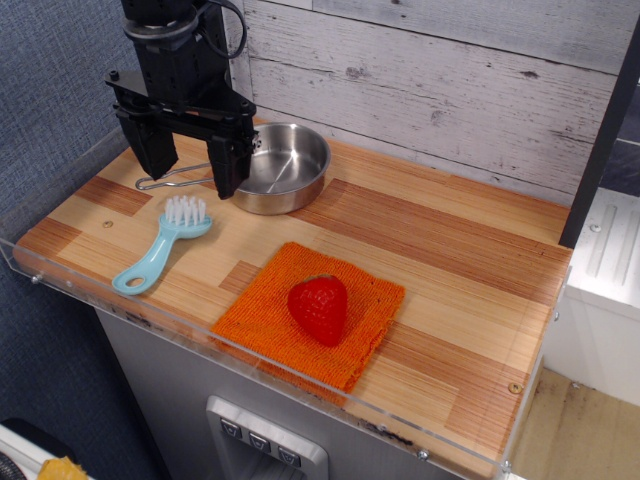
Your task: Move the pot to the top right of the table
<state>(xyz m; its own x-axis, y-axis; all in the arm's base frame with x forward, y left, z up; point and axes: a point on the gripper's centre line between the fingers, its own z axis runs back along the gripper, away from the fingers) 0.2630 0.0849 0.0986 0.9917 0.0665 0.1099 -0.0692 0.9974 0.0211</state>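
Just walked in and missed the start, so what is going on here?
A single robot arm's gripper hangs open over the wire handle of the pot at the table's back left, holding nothing. In front lie a blue brush and a strawberry on an orange cloth.

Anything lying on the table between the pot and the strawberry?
No object; between the pot and strawberry this view shows bare table, then orange cloth.
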